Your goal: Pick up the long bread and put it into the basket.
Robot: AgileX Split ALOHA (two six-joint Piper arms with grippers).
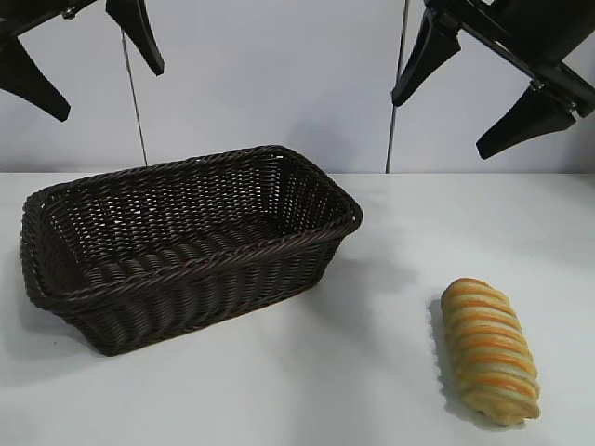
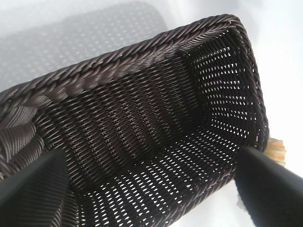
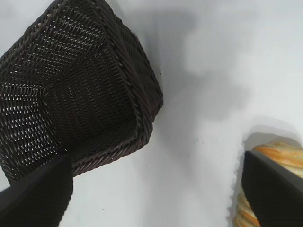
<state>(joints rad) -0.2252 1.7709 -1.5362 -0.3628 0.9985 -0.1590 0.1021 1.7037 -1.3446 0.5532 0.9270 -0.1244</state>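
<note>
We see the white tabletop [image 1: 390,372] carrying the basket [image 1: 186,242] toward its left edge, with the long bread [image 1: 490,350] lying well apart near the front right corner. Only our wrist views show the basket's bare woven floor. Both the left gripper [image 1: 88,60] and the right gripper [image 1: 465,102] hang high, fingers spread wide, pinching nothing.

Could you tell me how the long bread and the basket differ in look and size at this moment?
The long bread is golden-tan with orange-brown stripes; the basket is dark brown woven wicker. The bread is much smaller than the basket. The bread is a solid ridged loaf; the basket is open and empty. Both rest on the white table, apart.
</note>
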